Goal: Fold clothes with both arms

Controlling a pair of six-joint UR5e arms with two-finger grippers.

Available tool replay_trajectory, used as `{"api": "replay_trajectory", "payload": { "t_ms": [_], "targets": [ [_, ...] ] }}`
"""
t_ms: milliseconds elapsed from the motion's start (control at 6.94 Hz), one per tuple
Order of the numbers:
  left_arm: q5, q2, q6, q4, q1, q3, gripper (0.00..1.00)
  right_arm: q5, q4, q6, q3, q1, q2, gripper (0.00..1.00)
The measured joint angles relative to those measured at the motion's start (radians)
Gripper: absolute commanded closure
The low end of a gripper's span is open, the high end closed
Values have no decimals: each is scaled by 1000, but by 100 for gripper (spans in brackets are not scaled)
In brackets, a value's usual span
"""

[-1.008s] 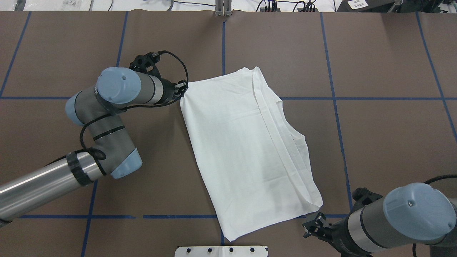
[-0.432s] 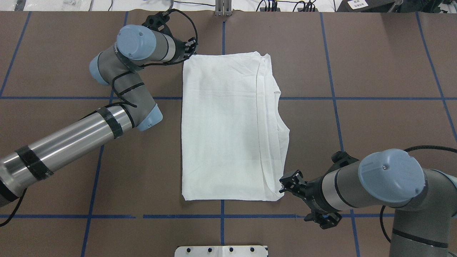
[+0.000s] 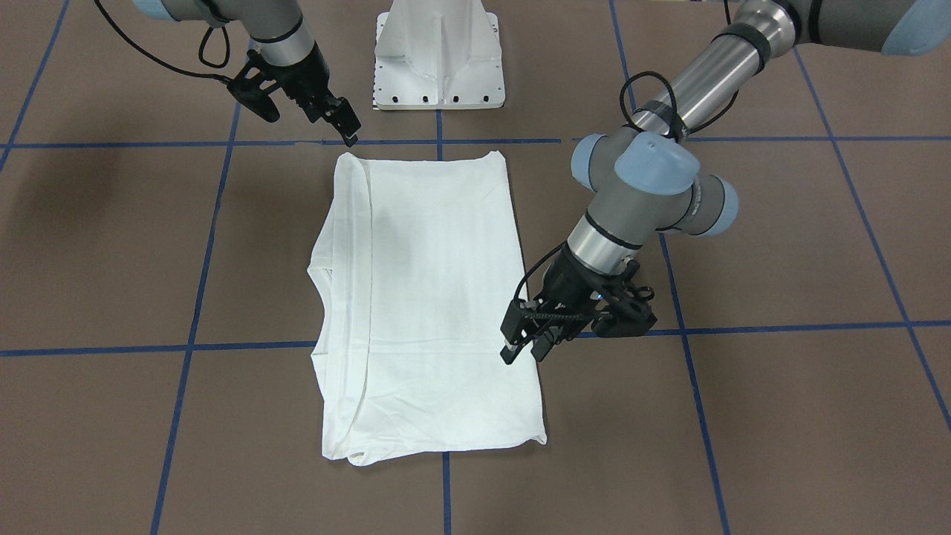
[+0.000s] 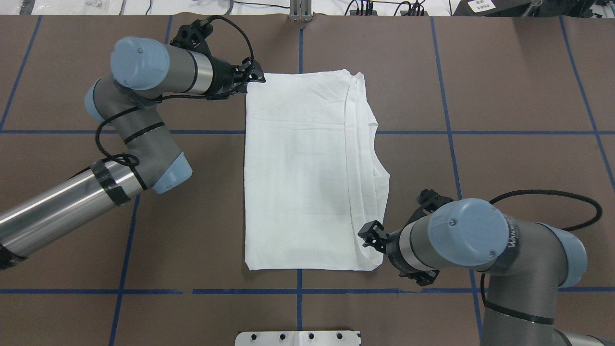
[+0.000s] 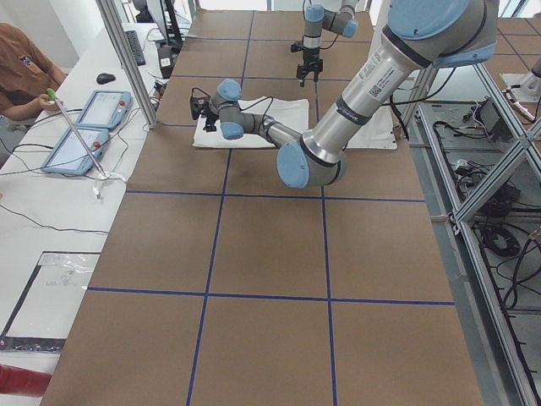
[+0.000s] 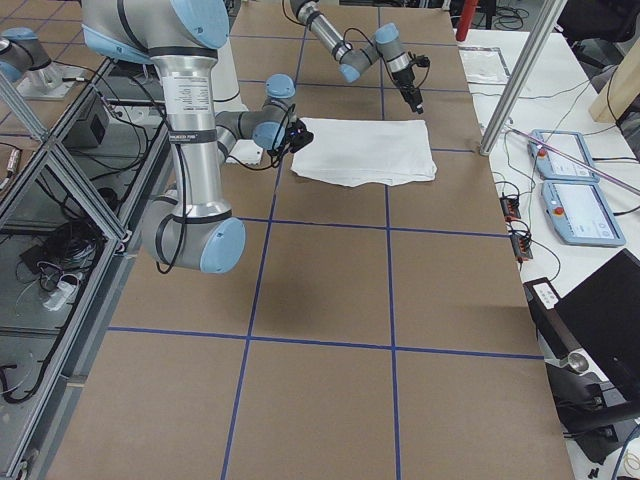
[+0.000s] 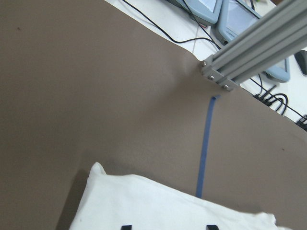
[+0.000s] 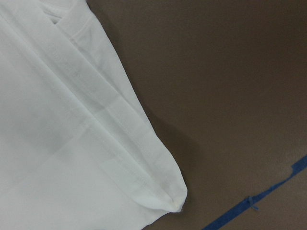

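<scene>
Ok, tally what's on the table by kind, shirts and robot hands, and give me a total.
white T-shirt: 1
robot hands: 2 (left hand, right hand)
Total: 3

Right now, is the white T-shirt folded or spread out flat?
Folded. The T-shirt lies as a narrow rectangle on the table, no sleeves sticking out, with stacked layer edges along one long side.

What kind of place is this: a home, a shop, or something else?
Probably a robotics lab or test cell: a left arm and right arm work over a table with a blue tape grid, and control tablets lie on a side bench.
</scene>
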Motion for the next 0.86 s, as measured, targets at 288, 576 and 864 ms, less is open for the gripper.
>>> {"api": "replay_trajectory", "payload": {
  "t_ms": [288,576,864],
  "targets": [
    [-33,56,0,2,-4,-93,38,-91,-176,-305,-70,-57,103,0],
    [-36,67,-1,2,-5,-104,38,-152,-291,-572,-145,-81,183,0],
    [-37,69,-3,2,-4,-102,37,-170,-334,-680,-176,-84,206,0]
  ]
}}
